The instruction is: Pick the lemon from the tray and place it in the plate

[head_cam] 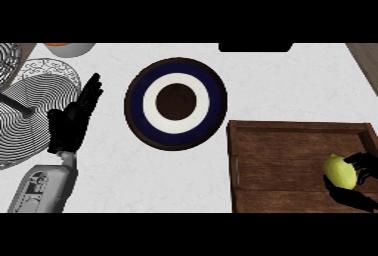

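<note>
Lemon (339,171) in the tray (295,145), hard against the tray's right end, close to the counter's right edge. The right hand (357,198) is on it: dark fingers curl over the fruit's right side and the thumb hooks in below, so the lemon is clamped between them. Much of that hand is cut off by the view's right edge. Whether the lemon rests on the tray floor or is just clear of it, I cannot tell.

The tray, brown wood with raised walls, fills the counter's (295,85) near right corner. The plate (176,70) lies left of it and further back, about mid-counter: dark blue rim, white ring, dark brown centre, nothing on it. Plate and tray are close, not touching.

Over on the left, the left hand (72,119) rests open, fingers straight, close together and pointing up, holding nothing. Beside it, along the left edge, sits a wire rack (33,92). A bowl (68,48) peeks in at the far left corner.
</note>
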You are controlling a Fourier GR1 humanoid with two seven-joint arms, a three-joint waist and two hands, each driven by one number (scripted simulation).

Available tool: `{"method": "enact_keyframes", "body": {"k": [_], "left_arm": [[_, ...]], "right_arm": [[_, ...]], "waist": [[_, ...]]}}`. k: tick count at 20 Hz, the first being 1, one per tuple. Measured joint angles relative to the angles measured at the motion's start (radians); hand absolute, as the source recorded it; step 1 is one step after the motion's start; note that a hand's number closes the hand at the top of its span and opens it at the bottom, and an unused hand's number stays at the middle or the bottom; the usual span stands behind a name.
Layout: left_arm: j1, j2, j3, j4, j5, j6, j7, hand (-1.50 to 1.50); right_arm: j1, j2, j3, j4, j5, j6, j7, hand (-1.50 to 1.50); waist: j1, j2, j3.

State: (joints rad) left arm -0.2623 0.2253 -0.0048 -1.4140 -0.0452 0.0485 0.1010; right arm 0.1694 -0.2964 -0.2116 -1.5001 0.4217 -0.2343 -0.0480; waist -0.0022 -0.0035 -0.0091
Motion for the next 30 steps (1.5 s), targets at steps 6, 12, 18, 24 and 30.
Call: {"method": "enact_keyframes", "body": {"k": [6,12,18,24,30], "left_arm": [[-0.008,-0.005,-0.009,0.007,-0.007,-0.006,-0.003,0.00],[0.007,-0.018,-0.008,0.007,-0.020,0.006,-0.011,0.00],[0.012,-0.019,-0.001,-0.006,-0.023,0.005,-0.001,0.00],[-0.001,-0.023,0.002,-0.006,-0.035,0.002,0.007,0.00],[0.001,-0.025,0.008,-0.016,-0.032,-0.012,0.012,0.00]], "right_arm": [[-0.032,-0.051,0.162,-0.069,0.244,0.086,0.249,1.50],[-0.114,0.026,0.270,-0.239,0.385,0.061,0.393,1.50],[-0.227,0.063,0.329,-0.367,0.411,0.085,0.420,1.50],[-0.437,0.151,0.375,-0.336,0.387,0.172,0.517,1.50],[-0.664,0.256,0.400,-0.104,0.378,0.133,0.572,1.50]], "waist": [[0.014,-0.003,-0.017],[0.006,0.000,0.002],[0.006,0.002,0.007],[0.009,0.003,0.008],[0.016,0.005,0.009]]}}
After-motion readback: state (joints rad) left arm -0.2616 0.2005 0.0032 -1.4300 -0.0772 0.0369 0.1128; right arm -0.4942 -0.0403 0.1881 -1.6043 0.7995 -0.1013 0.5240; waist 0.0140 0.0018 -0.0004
